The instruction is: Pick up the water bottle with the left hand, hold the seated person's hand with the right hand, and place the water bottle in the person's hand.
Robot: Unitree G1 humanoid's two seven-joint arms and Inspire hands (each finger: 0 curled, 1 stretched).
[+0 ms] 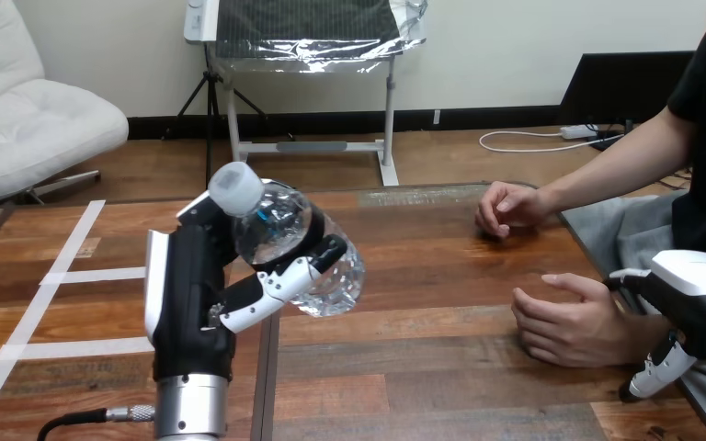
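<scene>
My left hand (188, 294) is shut on a clear water bottle (305, 248) with a white cap and holds it tilted above the table's left-middle, cap toward the upper left. The person's near hand (570, 322) rests on its side on the table at the right, fingers loosely curved, palm facing away from me. My right hand (694, 299) is at that hand's wrist, its fingers spread open and one pointing down toward the table. The person's far hand (507, 209) lies curled on the table further back.
The wooden table (423, 367) has white tape lines (74, 276) on its left part. A bare stretch of tabletop lies between the bottle and the person's near hand.
</scene>
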